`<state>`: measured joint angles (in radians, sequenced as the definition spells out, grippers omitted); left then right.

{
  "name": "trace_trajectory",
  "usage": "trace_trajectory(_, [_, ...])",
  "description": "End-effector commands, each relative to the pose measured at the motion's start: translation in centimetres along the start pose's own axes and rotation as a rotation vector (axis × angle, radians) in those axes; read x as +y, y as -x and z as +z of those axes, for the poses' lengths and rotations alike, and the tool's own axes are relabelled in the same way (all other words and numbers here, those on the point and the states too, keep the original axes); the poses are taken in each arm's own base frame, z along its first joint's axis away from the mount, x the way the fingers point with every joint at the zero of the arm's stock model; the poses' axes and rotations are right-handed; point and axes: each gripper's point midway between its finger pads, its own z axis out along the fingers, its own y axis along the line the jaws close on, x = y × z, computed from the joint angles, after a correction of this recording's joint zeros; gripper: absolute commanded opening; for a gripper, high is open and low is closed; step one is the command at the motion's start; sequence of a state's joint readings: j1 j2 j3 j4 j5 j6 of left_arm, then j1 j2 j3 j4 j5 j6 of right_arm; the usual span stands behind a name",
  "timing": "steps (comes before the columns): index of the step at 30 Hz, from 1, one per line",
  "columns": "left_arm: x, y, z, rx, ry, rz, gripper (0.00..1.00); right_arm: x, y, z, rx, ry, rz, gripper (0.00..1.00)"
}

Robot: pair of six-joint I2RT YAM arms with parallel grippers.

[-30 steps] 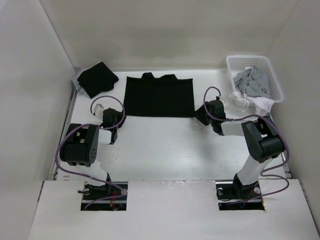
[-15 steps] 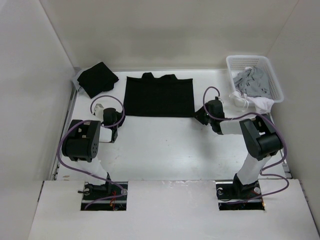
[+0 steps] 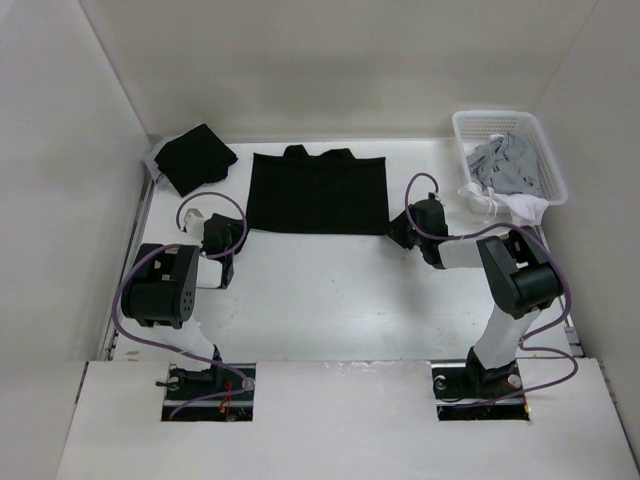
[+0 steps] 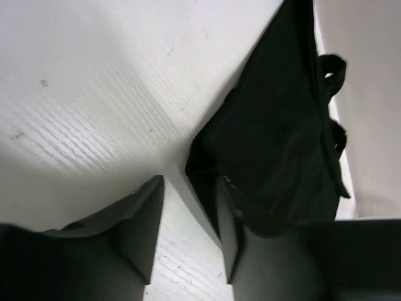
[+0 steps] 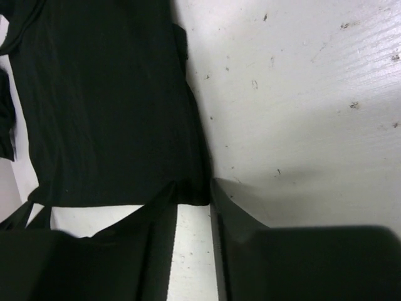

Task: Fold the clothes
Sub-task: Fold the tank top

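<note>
clothes (image 3: 318,192) flat on desk (image 3: 330,290), long axis left-right | near corners at tips of my left gripper (image 4: 190,182) and right gripper (image 5: 193,188) | both narrowly parted, empty

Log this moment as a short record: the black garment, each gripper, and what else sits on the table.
garment: black garment lying flat at the far middle of the table, fold not yet begun
left gripper: left gripper low at the garment's near-left corner, jaws apart, no grip visible
right gripper: right gripper at the near-right corner, jaws narrowly apart, table showing between them
far left: bundled black cloth
far right: white basket holding grey and white garments
</note>
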<state>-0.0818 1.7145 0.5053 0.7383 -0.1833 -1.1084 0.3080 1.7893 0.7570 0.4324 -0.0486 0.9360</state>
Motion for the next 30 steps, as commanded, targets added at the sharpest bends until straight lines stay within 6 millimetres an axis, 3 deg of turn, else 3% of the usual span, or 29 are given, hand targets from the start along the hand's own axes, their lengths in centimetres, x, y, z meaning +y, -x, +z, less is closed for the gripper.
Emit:
trace_trajectory(1, [1.4,1.0,-0.7,-0.035,0.025,-0.008,0.41,0.8,0.6,0.4,-0.017,0.024,-0.004,0.33])
trace_trajectory(4, [1.9,0.6,-0.3,-0.021,0.038,-0.011,0.41,0.9,0.7,0.4,-0.019,0.026,-0.005,0.32])
trace_trajectory(11, [0.5,0.2,0.4,-0.006,-0.011,-0.023,0.41,0.6,0.6,0.5,-0.016,0.021,-0.008,0.31])
trace_trajectory(19, [0.5,-0.6,0.8,0.037,-0.028,-0.032,0.19,0.6,0.9,0.5,-0.026,0.019,-0.003,0.20])
trace_trajectory(25, [0.1,-0.3,1.4,0.033,-0.034,-0.036,0.06,2.2,1.8,-0.5,-0.066,0.070,-0.025,0.08])
trace_trajectory(30, [-2.0,1.2,0.4,-0.009,-0.094,-0.045,0.00,2.8,2.3,-1.2,-0.082,0.086,-0.035,0.03])
